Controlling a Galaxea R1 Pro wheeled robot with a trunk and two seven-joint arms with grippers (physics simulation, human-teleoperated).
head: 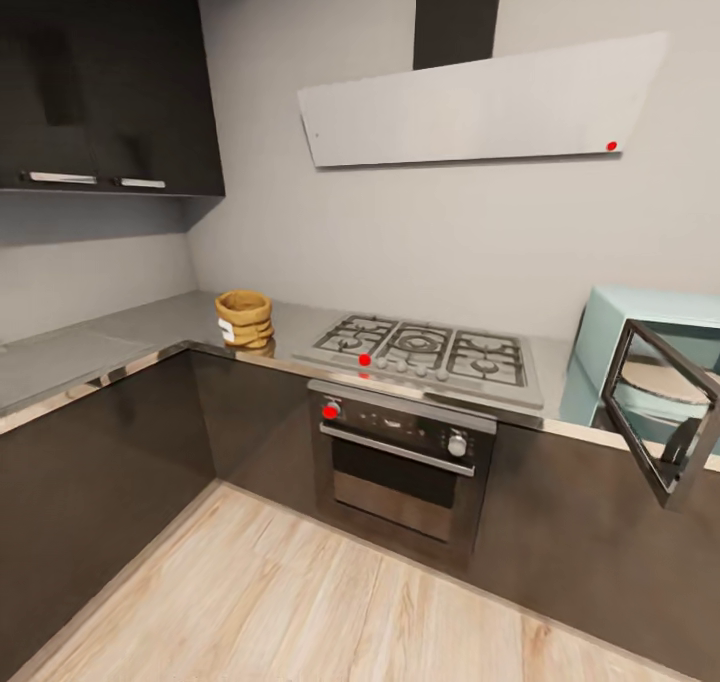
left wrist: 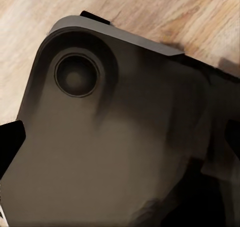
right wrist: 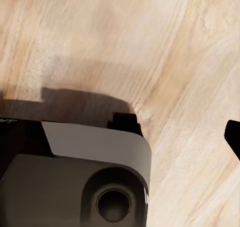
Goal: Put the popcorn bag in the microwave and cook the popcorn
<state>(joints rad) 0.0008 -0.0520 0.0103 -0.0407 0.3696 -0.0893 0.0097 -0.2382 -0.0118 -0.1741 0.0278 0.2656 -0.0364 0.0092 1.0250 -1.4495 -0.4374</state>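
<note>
The popcorn bag [head: 244, 319], a tan paper sack with a rolled rim and a white label, stands upright on the grey countertop [head: 120, 337] to the left of the hob. At the far right stands the pale mint microwave [head: 600, 332], its dark glass door [head: 662, 414] swung open toward me. The popcorn itself is hidden. My left gripper [left wrist: 120, 142] hangs over my own dark base with a fingertip [left wrist: 10, 144] at each side edge of the picture, jaws spread. A dark fingertip [right wrist: 233, 137] of my right gripper sits at the picture's edge over wood floor, nothing held.
A gas hob [head: 425, 347] with grates lies between bag and microwave, above a dark oven [head: 400, 452] with a red knob. A grey hood [head: 480, 107] and dark wall cabinets [head: 100, 82] hang above. Wooden floor [head: 300, 602] stretches before the cabinets. My base [right wrist: 75, 187] lies below the arms.
</note>
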